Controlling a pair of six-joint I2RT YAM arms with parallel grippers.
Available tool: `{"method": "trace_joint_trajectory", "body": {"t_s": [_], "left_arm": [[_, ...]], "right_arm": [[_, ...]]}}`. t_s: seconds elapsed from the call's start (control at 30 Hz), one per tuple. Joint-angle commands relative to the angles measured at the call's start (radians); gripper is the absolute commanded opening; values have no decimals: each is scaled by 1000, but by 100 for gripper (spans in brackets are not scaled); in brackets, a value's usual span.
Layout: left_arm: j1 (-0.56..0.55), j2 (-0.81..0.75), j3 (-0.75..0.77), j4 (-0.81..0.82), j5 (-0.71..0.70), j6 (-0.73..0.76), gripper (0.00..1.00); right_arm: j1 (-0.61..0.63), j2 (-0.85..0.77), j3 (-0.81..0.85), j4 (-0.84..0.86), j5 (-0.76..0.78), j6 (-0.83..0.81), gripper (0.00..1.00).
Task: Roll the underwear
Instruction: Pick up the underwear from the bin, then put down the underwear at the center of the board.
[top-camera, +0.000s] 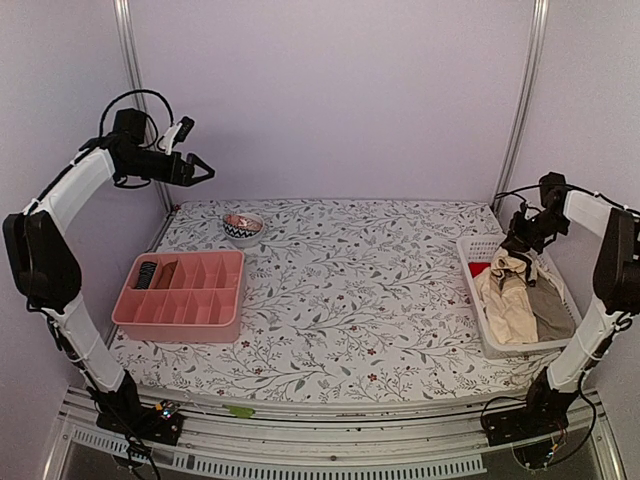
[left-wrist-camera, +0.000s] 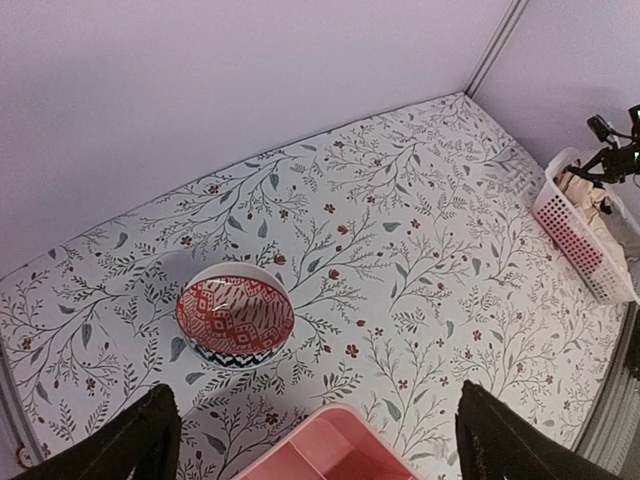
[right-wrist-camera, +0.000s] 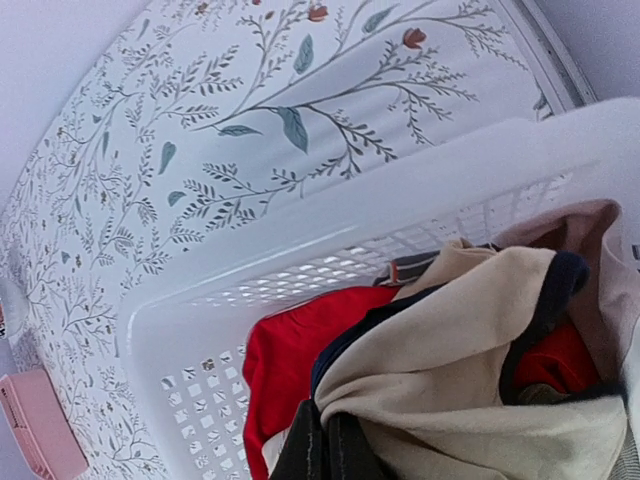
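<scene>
Our right gripper (top-camera: 518, 246) is pinched shut on cream underwear (top-camera: 506, 300) in the white basket (top-camera: 468, 262) on our right. Our left gripper (top-camera: 203, 170) hangs high at far left, jaws wide apart.

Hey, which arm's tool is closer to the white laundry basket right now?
Right. The right tool is right over the white basket, shut on cream underwear. The left tool hangs open, raised high over the table's far-left corner, across from the basket.

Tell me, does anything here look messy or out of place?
Only the white basket at right: clothes lie jumbled, a cream garment bunched on top where the right gripper pinches it. Nothing spilled.
</scene>
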Motion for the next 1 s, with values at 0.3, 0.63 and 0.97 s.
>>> {"method": "trace_joint_trajectory", "body": {"t_s": [0.3,0.63,0.97], "left_arm": [[8,-38,-11,185,-27,-37,96],[3,-3,48,67,85,112,96],[-222,-20,-150,-191,-59,620,94]], "right_arm": [[118,-150,184,128,-477,80,0],[471,-40,273,51,-636,39,49],[489,-19,16,94,-419,46,62]]}}
